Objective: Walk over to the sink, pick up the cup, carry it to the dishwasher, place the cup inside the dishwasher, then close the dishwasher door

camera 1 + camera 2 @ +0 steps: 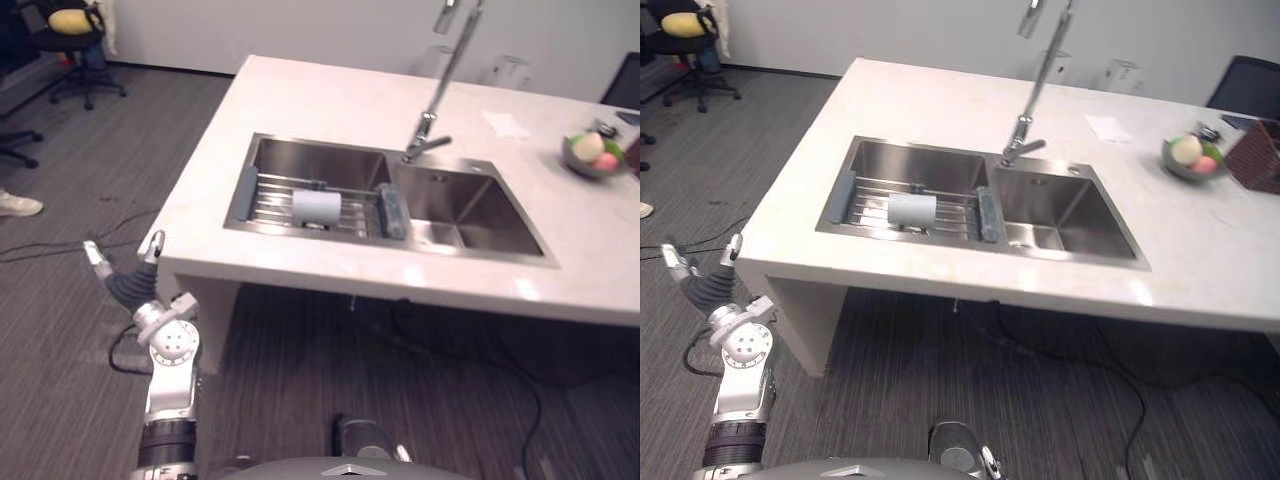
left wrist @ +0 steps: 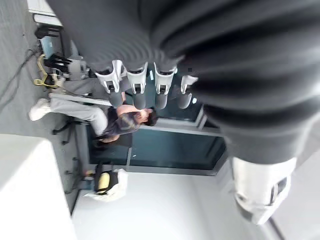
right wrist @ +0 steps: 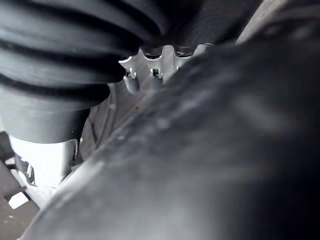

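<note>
left hand (image 1: 127, 283) hangs low at about 8 o'clock in the head views, off the near left corner of the counter (image 1: 330, 95) and above the grey striped floor (image 1: 60, 330). its fingers (image 2: 135, 90) stand straight in a row with the thumb spread away from them, and it holds nothing. right hand (image 3: 100, 50) appears in its own wrist view pressed near a dark blurred surface; its fingers are apart.

the cup (image 1: 316, 206), pale and plain, lies on its side on a wire rack (image 1: 270, 195) that spans the left basin of the steel sink (image 1: 470, 215), close to the middle of the view and well apart from both hands. a grey-blue bar of the rack sits just beside the cup toward 3 o'clock, against the divider between the basins. the tall faucet (image 1: 432, 100) rises behind the divider at about 12 o'clock.

on the white counter at 2 o'clock rests a bowl (image 1: 592, 153) of fruit, with a brown woven basket (image 1: 1255, 155) just beside it at the edge. a sheet of paper (image 1: 505, 124) lies flat between the faucet and the bowl; any marks on it are too small to read.

at 10 o'clock a black chair (image 1: 72, 30) carries something yellow, and a white shoe (image 1: 18, 204) shows at 9 o'clock. the left wrist view catches a seated person (image 2: 125, 120) far off.
</note>
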Tool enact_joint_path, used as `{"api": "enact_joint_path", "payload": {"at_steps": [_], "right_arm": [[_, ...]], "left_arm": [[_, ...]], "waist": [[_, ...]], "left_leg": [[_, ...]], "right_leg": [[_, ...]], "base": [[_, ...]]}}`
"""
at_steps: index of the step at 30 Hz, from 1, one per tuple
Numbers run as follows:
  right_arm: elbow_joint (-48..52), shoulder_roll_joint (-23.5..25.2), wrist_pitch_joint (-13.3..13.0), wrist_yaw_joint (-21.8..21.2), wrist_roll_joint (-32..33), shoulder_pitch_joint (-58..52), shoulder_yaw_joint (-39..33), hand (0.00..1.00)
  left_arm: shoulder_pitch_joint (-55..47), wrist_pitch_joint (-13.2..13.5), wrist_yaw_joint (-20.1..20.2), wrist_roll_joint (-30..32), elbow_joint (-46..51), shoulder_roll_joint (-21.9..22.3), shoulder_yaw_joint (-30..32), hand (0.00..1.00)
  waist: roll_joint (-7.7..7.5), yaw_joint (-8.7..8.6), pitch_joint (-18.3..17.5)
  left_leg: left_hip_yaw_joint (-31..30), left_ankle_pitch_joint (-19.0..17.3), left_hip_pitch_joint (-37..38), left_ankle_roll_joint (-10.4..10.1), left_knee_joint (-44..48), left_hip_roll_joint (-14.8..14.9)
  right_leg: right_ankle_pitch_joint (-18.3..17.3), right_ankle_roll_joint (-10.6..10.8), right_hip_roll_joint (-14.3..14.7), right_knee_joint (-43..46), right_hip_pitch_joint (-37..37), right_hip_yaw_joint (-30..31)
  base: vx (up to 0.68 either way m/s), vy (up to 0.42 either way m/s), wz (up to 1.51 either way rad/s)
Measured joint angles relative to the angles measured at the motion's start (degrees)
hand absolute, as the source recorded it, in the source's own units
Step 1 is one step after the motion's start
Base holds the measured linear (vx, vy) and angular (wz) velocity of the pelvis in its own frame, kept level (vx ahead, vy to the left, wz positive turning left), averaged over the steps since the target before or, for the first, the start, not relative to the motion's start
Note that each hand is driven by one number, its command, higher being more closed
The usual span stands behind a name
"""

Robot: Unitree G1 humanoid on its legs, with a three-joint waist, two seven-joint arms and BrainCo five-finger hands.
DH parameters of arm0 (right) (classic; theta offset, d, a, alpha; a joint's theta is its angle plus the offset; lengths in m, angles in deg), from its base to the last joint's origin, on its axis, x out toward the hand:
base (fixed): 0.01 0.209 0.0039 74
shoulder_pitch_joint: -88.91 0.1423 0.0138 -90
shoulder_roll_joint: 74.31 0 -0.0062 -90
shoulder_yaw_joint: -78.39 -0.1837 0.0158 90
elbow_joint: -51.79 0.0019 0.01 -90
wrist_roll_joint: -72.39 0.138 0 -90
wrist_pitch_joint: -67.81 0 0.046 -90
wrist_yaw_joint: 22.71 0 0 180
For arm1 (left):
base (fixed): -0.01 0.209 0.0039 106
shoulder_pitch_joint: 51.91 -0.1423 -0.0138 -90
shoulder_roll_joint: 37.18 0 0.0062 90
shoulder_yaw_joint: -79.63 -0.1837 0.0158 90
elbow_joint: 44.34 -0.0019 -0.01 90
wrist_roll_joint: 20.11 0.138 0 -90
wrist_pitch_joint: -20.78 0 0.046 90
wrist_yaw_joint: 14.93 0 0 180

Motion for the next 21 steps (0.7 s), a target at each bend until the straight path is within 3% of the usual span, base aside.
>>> {"api": "enact_joint_path", "payload": {"at_steps": [1,2,4,5,6,8,9,10,11,12,13,17,21], "right_arm": [[0.1,-0.9,0.5,-0.6,0.1,0.0,0.6,0.00],[0.0,-3.2,1.5,-1.1,-0.4,0.0,2.0,0.00],[0.0,-3.2,1.5,-1.1,-0.4,0.0,2.0,0.00],[0.1,-4.8,2.6,-1.1,-0.6,0.0,3.1,0.00],[0.1,-5.2,3.2,-1.0,-0.9,0.0,3.2,0.00],[0.0,-5.8,3.7,-0.9,-1.7,0.2,3.0,0.00],[0.0,-6.5,4.4,-0.9,-2.1,0.0,2.5,0.00],[-0.2,-7.2,4.7,-1.1,-2.6,0.2,1.5,0.00],[-0.1,-7.3,4.7,-1.2,-2.7,0.5,1.3,0.00],[-0.3,-8.1,4.6,-2.0,-2.9,0.7,0.2,0.00],[-0.6,-8.3,4.5,-2.2,-3.8,1.0,-1.1,0.00],[-1.7,-6.2,4.5,-2.3,-5.1,2.4,-5.4,0.00],[-2.4,-6.2,4.7,-2.8,-5.5,2.9,-6.0,0.00]], "left_arm": [[-0.8,0.6,-0.4,1.0,0.9,0.3,-0.1,0.00],[-2.3,1.3,-0.8,3.0,3.7,1.4,-0.5,0.00],[-2.3,1.3,-0.8,3.0,3.7,1.4,-0.5,0.00],[-1.8,2.7,1.6,4.6,7.9,1.7,-3.6,0.00],[-1.7,3.2,2.6,4.9,8.7,1.6,-4.3,0.00],[-1.6,3.5,4.8,5.8,10.1,1.3,-5.9,0.00],[-1.4,3.7,6.1,6.7,10.6,0.9,-7.6,0.00],[-1.3,3.7,7.1,8.1,11.1,0.4,-9.1,0.00],[-1.2,3.7,7.5,9.0,11.4,0.1,-9.7,0.00],[-0.8,3.6,8.4,11.0,12.2,-0.8,-11.1,0.00],[-0.3,3.4,9.2,13.0,12.7,-2.6,-12.9,0.00],[4.8,0.2,13.5,20.5,12.5,-9.0,-18.8,0.00],[10.8,-5.4,22.1,24.6,8.7,-14.7,-25.6,0.00]], "waist": [[0.89,0.09,-0.6],[2.32,0.27,-2.6],[2.32,0.27,-2.6],[3.43,0.05,-3.1],[3.52,0.04,-3.2],[3.60,0.39,-3.1],[4.53,0.39,-3.5],[4.99,0.60,-3.7],[5.55,0.61,-4.0],[7.12,0.24,-5.0],[7.34,-0.05,-5.5],[5.91,-1.02,-5.4],[5.51,-2.22,-5.3]], "left_leg": [[0.0,-0.8,0.2,-0.9,0.9,1.1],[0.3,-1.3,0.4,-1.7,3.0,3.9],[0.3,-1.3,0.4,-1.7,3.0,3.9],[0.5,1.0,-2.2,-3.9,13.5,6.9],[0.6,3.5,-4.6,-4.0,19.2,7.4],[2.4,1.5,-7.7,-1.8,24.7,10.5],[2.5,-0.8,-9.2,-1.8,24.2,12.6],[1.5,-0.9,-9.9,-1.7,19.0,13.4],[0.8,0.6,-9.7,-1.8,14.6,13.4],[-0.9,4.0,-9.1,-3.0,6.7,12.9],[-1.8,4.4,-5.8,-3.8,0.2,11.3],[0.3,7.1,-2.5,-3.5,-9.3,8.7],[2.2,8.3,-1.7,-3.4,-12.0,8.0]], "right_leg": [[-0.4,0.8,0.3,-0.4,1.1,-0.7],[-0.6,0.0,2.7,-2.2,3.3,-1.4],[-0.6,0.0,2.7,-2.2,3.3,-1.4],[-2.1,-1.8,4.3,-5.2,7.9,-2.8],[-2.2,-2.0,4.1,-6.6,9.3,-2.5],[-2.2,-2.1,3.8,-8.5,11.2,-2.3],[-2.3,-2.2,3.8,-8.9,11.7,-1.7],[-2.3,-2.2,3.7,-9.0,11.7,-0.8],[-2.3,-2.2,3.7,-9.0,11.4,-0.3],[-2.5,-1.6,4.2,-9.3,10.7,0.6],[-2.2,-0.8,3.7,-10.1,10.6,2.0],[-0.7,1.2,1.8,-11.4,8.7,3.7],[2.0,1.3,1.6,-15.0,9.0,5.2]], "base": [[0.66,-0.274,0.02],[0.52,-0.242,-0.10],[0.37,-0.206,-0.02],[0.31,-0.201,0.05],[0.33,-0.196,0.01],[0.19,-0.093,-0.10],[0.16,-0.038,-0.26],[0.14,0.007,-0.34],[0.10,0.107,-0.41],[0.08,0.147,-0.40],[0.08,0.147,-0.29],[-0.02,0.112,-0.20],[-0.07,0.027,-0.26]]}}
